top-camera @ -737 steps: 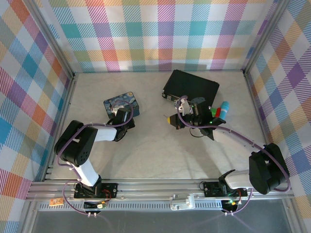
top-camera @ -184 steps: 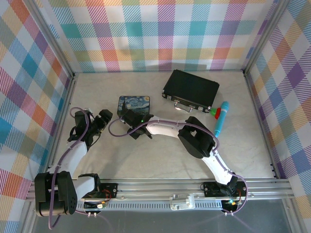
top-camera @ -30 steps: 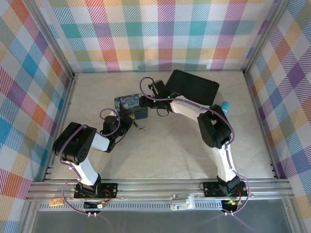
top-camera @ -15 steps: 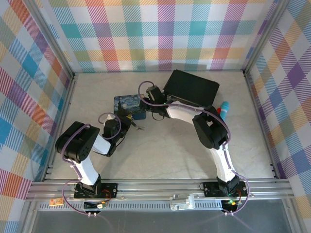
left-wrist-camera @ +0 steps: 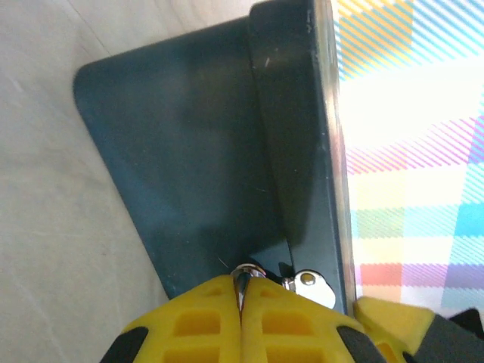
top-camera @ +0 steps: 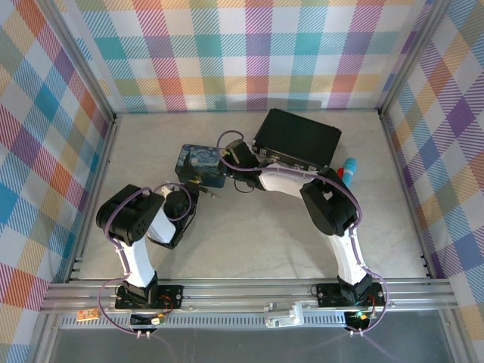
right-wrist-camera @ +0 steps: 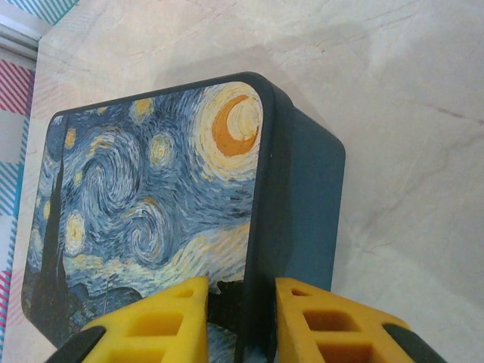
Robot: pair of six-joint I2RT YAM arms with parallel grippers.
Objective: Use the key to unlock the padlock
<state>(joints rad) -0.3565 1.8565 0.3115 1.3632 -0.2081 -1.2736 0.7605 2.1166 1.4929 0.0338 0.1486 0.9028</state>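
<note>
The blue starry-night tin [top-camera: 198, 163] lies left of centre. My left gripper [top-camera: 194, 189] is at its near side, shut on the key [left-wrist-camera: 243, 275], a thin silvery sliver pinched between the yellow fingertips [left-wrist-camera: 204, 318]. The key's tip is against the tin's dark side wall [left-wrist-camera: 189, 151]. Just right of it sits the small silvery padlock [left-wrist-camera: 310, 286] at the lid seam. My right gripper [top-camera: 226, 159] is at the tin's right edge. Its fingers [right-wrist-camera: 162, 325] straddle the painted lid [right-wrist-camera: 151, 189] and side wall, closing on that rim; the gripper [right-wrist-camera: 240, 295] comes from above.
A black case [top-camera: 296, 138] lies at the back right, close behind my right arm. A teal and red pen-like thing [top-camera: 346, 169] rests to its right. Plaid walls close in the marble table [top-camera: 257, 234] on three sides.
My right gripper has opened a little and moved onto the tin's right rim, and the tin has turned a little. My left gripper has closed at the tin's near side.
</note>
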